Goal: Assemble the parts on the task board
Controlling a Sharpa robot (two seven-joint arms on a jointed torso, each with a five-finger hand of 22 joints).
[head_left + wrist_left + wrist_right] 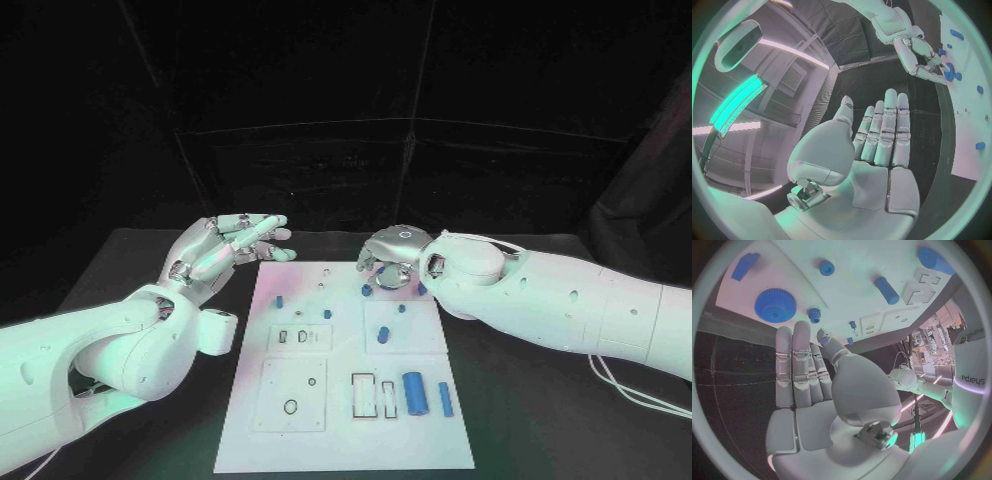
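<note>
The task board [346,400] is a long white plate lying flat in the middle of the black worktop [548,420], running away from the robot. Its near half carries square panels with cut-out slots and small holes; its far half is plainer and dotted with small blue parts.

A thick blue cylinder [414,392] lies on the near right of the board, with a thinner blue rod [446,399] just beside it nearer the edge. A short blue peg [384,335] sits further up, and a small blue stud [281,299] stands near the left edge.

In the right wrist view a flat blue gear [775,304] with fine teeth lies at the board's far end, a much smaller toothed pinion [814,314] just beside it.

The right robot hand [392,258] hangs over the far right corner of the board, fingers straight and side by side, holding nothing; whether its fingertips touch the gear is hard to say, though they appear just short of it.

The left robot hand [231,245] is off the board's far left corner, above the worktop, fingers extended and empty.
</note>
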